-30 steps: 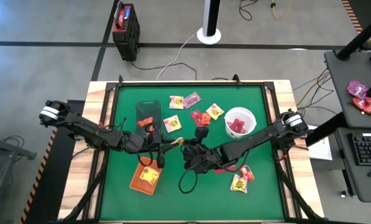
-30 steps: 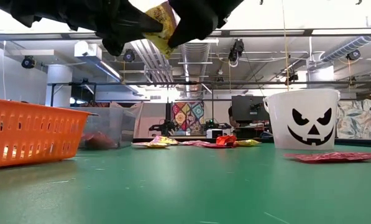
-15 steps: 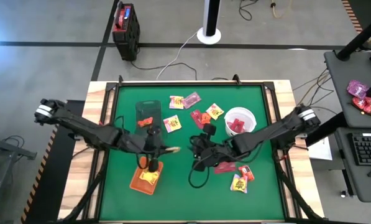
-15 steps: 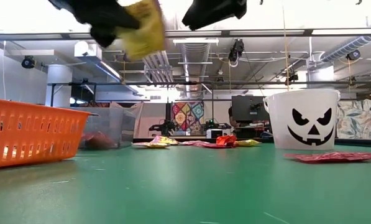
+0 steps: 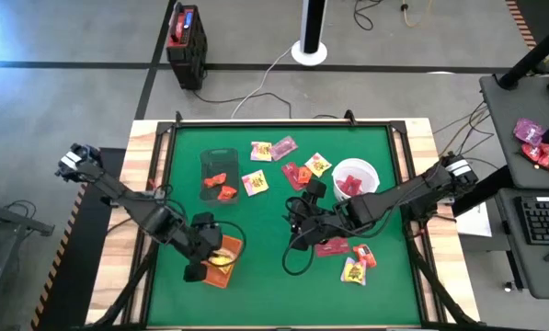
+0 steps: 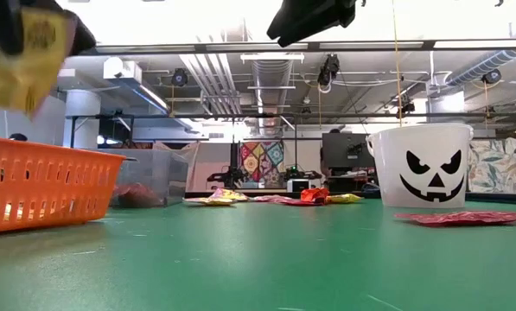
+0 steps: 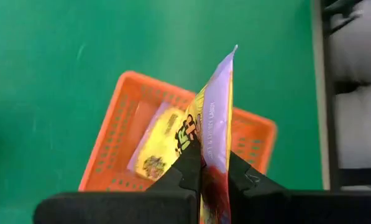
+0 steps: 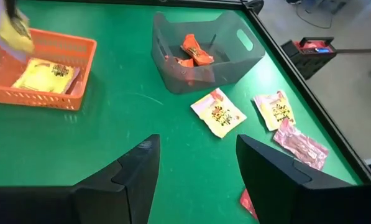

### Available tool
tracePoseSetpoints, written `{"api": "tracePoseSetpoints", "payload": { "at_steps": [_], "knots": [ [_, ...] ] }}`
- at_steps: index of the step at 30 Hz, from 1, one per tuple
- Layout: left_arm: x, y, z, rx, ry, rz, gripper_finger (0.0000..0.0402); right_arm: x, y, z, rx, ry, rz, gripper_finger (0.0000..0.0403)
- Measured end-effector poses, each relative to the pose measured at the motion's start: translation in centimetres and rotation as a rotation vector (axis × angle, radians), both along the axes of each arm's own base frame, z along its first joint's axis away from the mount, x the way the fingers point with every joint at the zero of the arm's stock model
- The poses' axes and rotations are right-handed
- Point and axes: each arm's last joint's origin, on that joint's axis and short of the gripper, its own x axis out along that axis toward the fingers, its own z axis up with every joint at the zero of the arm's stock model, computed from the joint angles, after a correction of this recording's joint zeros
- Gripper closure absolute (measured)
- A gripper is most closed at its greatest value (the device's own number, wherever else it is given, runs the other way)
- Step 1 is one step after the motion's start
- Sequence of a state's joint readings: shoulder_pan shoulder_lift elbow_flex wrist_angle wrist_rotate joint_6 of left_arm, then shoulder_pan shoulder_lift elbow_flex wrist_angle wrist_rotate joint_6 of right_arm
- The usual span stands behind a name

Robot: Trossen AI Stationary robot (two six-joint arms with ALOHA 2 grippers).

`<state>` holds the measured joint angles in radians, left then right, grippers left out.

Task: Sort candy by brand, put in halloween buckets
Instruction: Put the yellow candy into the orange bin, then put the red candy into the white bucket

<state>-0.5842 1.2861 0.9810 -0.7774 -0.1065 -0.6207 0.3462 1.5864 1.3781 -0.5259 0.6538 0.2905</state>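
Observation:
My left gripper (image 5: 211,255) hangs over the shallow orange tray (image 5: 221,275), shut on a yellow-and-purple candy packet (image 7: 217,112). In the low view that packet (image 6: 17,62) shows high above the tray (image 6: 33,186). One yellow packet (image 7: 159,147) lies flat in the tray. My right gripper (image 8: 197,180) stands open over the table's middle with nothing between its fingers. The white round bucket (image 5: 355,180) holds red candy, and the dark tub (image 5: 219,171) holds orange-red pieces. My left gripper pinches the packet's one end (image 7: 211,152) between its two fingers (image 7: 186,167), with the packet's flat faces against them. The fingers point down from above. The packet hangs below them, edge-on to the wrist camera, clear of the tray.
Loose packets lie at the far middle (image 5: 260,150), (image 5: 283,145), (image 5: 254,182), (image 5: 317,164) and near the right (image 5: 331,246), (image 5: 357,268). A raised frame edges the green mat (image 5: 265,294). A red-and-black box (image 5: 186,32) stands on the floor beyond the table.
Both grippers were on the yellow packet at the table's middle. My right gripper has let go and moved only a little. My left gripper has carried the packet toward the table's left and near edges, and it is now above the orange tray.

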Motion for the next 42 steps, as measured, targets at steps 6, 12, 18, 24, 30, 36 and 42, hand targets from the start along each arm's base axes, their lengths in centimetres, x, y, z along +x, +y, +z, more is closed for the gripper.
{"api": "tracePoseSetpoints", "payload": {
  "at_steps": [6, 12, 18, 24, 30, 36, 42],
  "knots": [
    [0.9, -0.5, -1.7, 0.051, 0.042, 0.036, 0.0350, 0.0, 0.0, 0.0, 0.001, 0.000, 0.000, 0.0197],
    [1.2, -0.7, -2.5, 0.060, 0.100, 0.028, 0.0290, -0.3, -0.1, -0.3, 0.021, 0.028, -0.021, 0.0197],
    [0.9, -0.5, -1.9, 0.048, 0.077, 0.019, 0.0259, -0.9, -0.2, -0.9, 0.070, 0.103, -0.031, 0.0197],
    [-0.1, 0.1, -0.4, 0.025, 0.038, 0.015, 0.0255, -1.6, 0.1, -1.7, 0.214, 0.252, 0.070, 0.0197],
    [-1.2, 1.3, 1.3, 0.100, -0.074, 0.053, 0.0257, -3.1, 0.3, -4.1, 0.362, 0.449, 0.139, 0.0197],
    [-1.5, 2.2, 2.2, 0.303, -0.216, 0.090, 0.0258, -5.4, 0.4, -8.3, 0.367, 0.630, 0.172, 0.0197],
    [-1.3, 2.6, 2.4, 0.443, -0.275, 0.119, 0.0258, -6.8, 0.1, -11.3, 0.402, 0.677, 0.138, 0.0197]
  ]
}}
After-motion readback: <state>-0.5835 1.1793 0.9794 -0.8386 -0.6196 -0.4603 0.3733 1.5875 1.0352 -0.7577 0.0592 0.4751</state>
